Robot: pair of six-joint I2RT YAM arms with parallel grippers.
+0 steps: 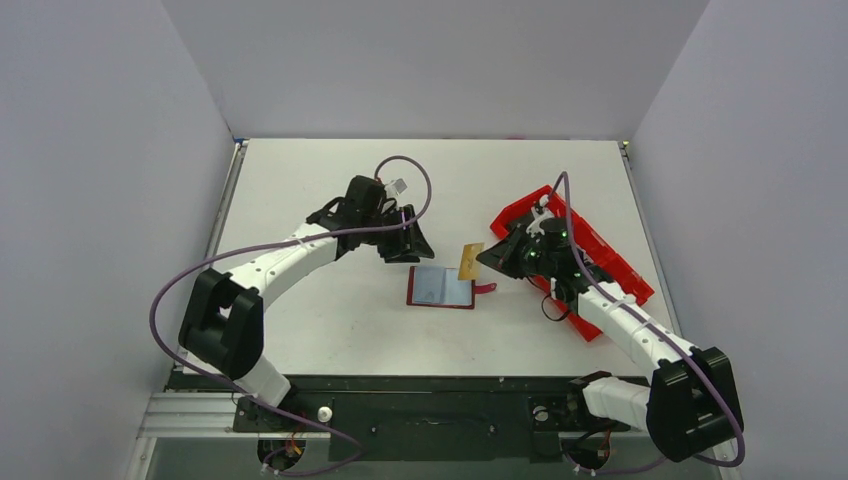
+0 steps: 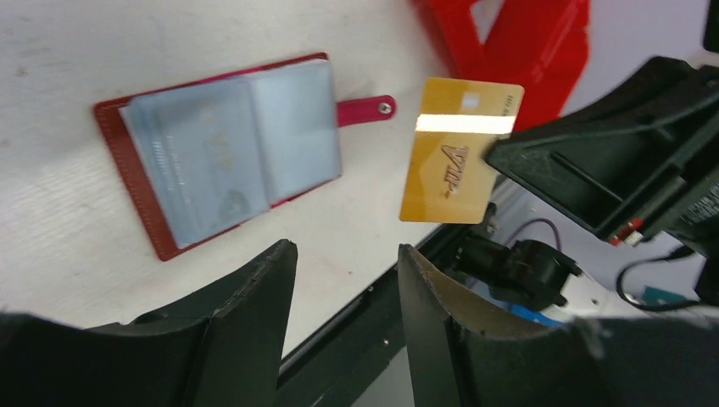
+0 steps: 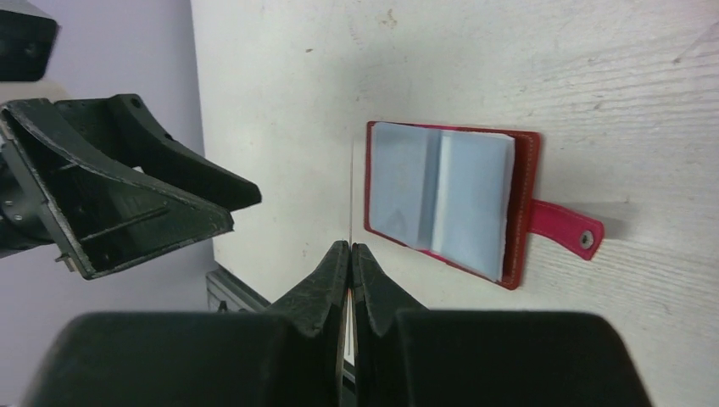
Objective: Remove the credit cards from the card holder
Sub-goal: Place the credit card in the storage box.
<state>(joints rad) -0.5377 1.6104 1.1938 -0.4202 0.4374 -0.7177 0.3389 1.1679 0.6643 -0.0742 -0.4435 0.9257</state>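
The small dark-red folding card holder with maroon edges (image 1: 440,288) lies spread open and flat near the middle of the white worktop (image 1: 330,180), a little toward the near edge, its snap strap pointing at the right edge. Lying open like this, its clear sleeves face up, so whatever sits in them can be reached from above.

The thin gold credit card (image 2: 458,153) is out of the holder. The right jaws, on the right arm (image 1: 630,330), are pressed together on one edge of it and hold it on edge in the air, just off the holder's strap side and clear of the worktop. In the right wrist view it shows only as a fine line running up from the fingertips. Pinching the edge leaves the card's faces free, which would suit laying it down flat.

The left jaws, on the left arm (image 1: 290,260), are spread with nothing between them — they hover near the holder's far-left corner, touching neither holder nor card.

The pale blue in the holder is the plastic of its own sleeves. The bright red plastic compartment tray (image 1: 610,260) stands by the right edge, behind the right arm.
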